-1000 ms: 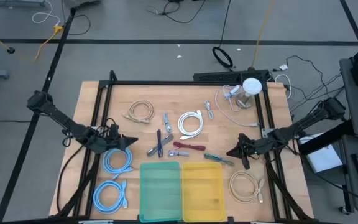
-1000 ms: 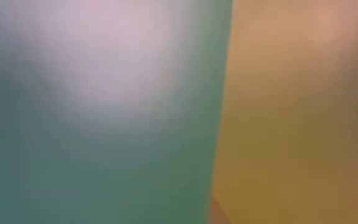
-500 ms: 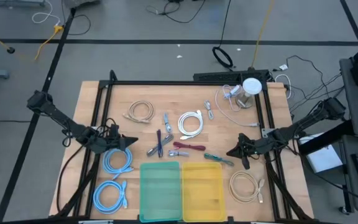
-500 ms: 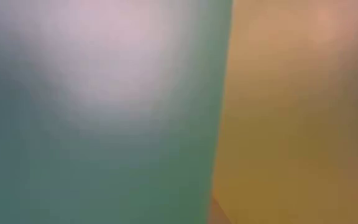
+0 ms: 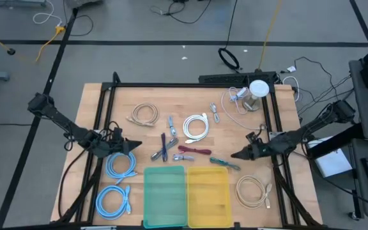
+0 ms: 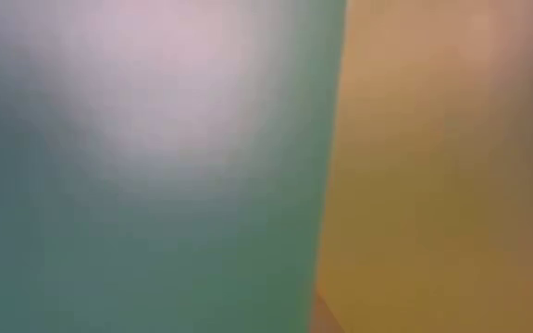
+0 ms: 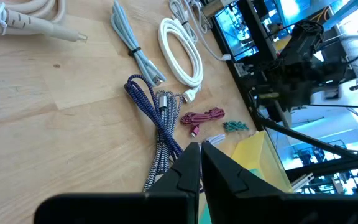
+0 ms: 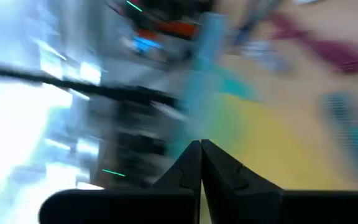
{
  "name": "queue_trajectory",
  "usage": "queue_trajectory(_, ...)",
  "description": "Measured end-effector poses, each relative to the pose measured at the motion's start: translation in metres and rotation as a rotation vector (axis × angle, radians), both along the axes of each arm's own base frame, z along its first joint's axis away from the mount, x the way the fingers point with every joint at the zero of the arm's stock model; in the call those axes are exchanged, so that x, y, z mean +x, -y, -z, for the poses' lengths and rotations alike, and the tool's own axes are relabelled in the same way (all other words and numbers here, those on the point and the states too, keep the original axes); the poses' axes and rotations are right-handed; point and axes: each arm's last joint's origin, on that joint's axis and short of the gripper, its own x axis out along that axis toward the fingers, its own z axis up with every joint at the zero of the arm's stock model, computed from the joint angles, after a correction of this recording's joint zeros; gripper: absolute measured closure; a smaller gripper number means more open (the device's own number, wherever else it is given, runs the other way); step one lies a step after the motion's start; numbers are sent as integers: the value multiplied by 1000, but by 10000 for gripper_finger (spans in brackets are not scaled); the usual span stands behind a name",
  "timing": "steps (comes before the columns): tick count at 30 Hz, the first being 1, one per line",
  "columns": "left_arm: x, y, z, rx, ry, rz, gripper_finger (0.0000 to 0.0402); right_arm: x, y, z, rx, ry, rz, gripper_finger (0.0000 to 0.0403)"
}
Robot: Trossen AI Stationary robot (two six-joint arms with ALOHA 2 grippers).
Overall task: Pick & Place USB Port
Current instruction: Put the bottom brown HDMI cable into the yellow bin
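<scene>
At the near edge of the wooden table (image 5: 286, 115), a green bin (image 5: 165, 188) and a yellow bin (image 5: 207, 188) are sitting side by side, with short cables lying just beyond them: a teal one (image 5: 224, 163), a maroon one (image 5: 194, 151), and a dark braided one (image 5: 163, 147). The right gripper (image 5: 236, 155) is hovering just beside the teal cable, its fingers pressed together and holding nothing. The left gripper (image 5: 137, 146) is waiting beside the blue coils (image 5: 120, 165), its fingers likewise closed and empty. Farther back, a white coil (image 5: 195, 126) is lying.

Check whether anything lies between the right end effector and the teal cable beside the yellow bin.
Nothing visible does. The right end effector hangs just right of the teal cable, with only bare table between them. The yellow bin sits right below the cable.
</scene>
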Motion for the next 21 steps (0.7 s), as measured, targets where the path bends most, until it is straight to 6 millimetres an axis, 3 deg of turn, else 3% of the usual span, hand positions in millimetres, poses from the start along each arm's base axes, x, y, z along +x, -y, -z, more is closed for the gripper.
queue_trajectory(5, 0, 0, 0, 0, 0, 0, 385, -2, 8, -28, 179, 254, 221, 403)
queue_trajectory(8, 0, 0, 0, 0, 0, 0, 385, -6, 12, -39, 198, 366, 311, 403)
queue_trajectory(21, 0, 0, 0, 0, 0, 0, 385, -19, 19, -63, 164, 605, 386, 403)
